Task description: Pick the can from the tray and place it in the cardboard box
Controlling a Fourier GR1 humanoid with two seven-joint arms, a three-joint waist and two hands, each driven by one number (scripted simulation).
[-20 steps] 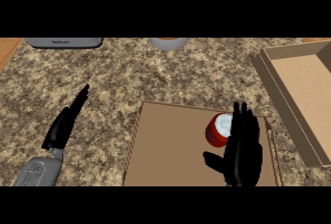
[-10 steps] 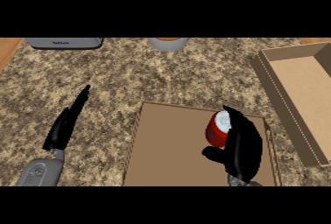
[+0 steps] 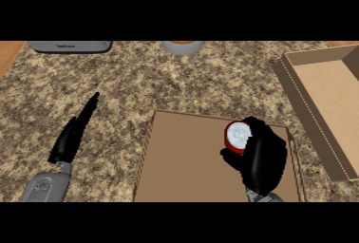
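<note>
Head view: right hand (image 3: 263, 159) has fingers curled round the red can (image 3: 237, 135) over the tray (image 3: 182, 166), cardboard box (image 3: 308, 90) well apart at right, left hand (image 3: 73, 135) resting open, fingers straight, on the counter (image 3: 154, 80).

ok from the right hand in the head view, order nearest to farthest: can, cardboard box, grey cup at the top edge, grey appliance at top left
1. Can: on the tray, the right hand curled around it.
2. Cardboard box: to the right of the hand.
3. Grey cup: top edge, centre.
4. Grey appliance: top left corner.
</note>
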